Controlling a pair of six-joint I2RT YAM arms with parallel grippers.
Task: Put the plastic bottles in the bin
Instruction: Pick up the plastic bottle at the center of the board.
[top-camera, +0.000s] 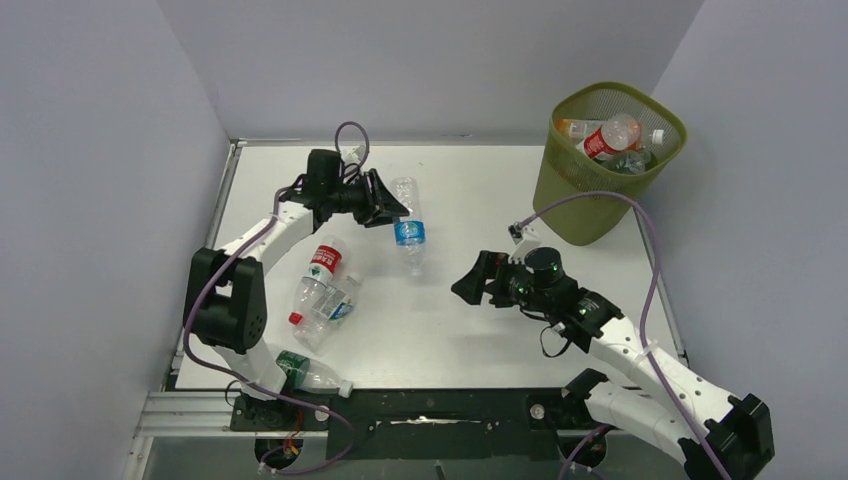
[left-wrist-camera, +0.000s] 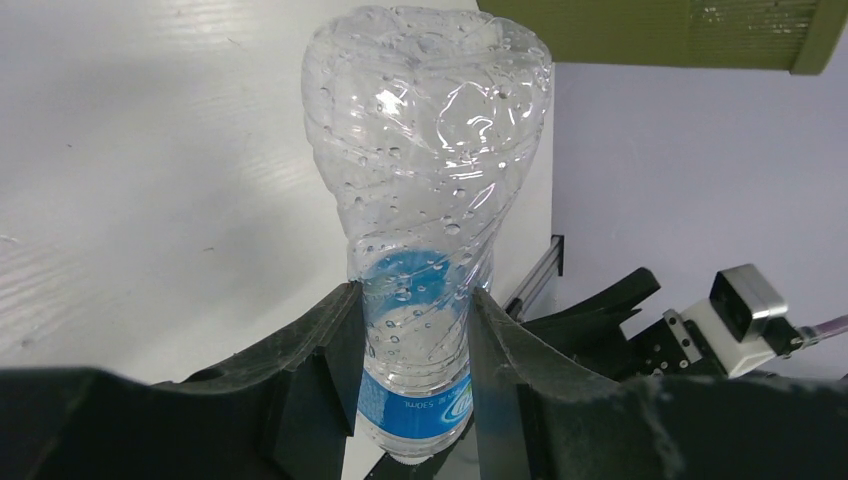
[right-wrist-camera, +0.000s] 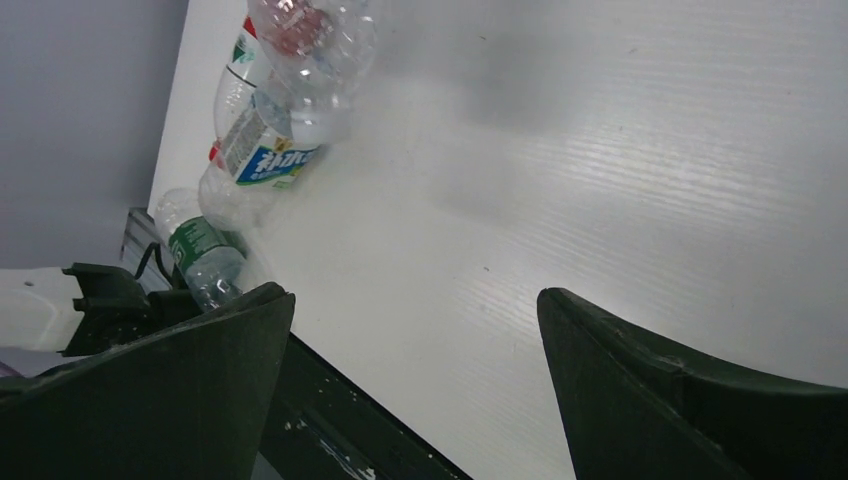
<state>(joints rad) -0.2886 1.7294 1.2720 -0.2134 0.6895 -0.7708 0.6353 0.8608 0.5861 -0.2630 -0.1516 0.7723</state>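
Looking outward, your right jaws hang spread and empty over the worktop (top-camera: 480, 180); beyond, your left jaws clench the blue-label bottle (top-camera: 408, 228) across its waist, its length running near-to-far; the bin (top-camera: 565, 195) stands farther right.

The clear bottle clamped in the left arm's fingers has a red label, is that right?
Not quite: the label is blue, not red. The left wrist view shows the left fingers clamped on the clear bottle.

The right end effector (right-wrist-camera: 415, 300) gapes wide above the white table (right-wrist-camera: 620, 150), plastic bottles (right-wrist-camera: 262, 150) clustered near its edge.
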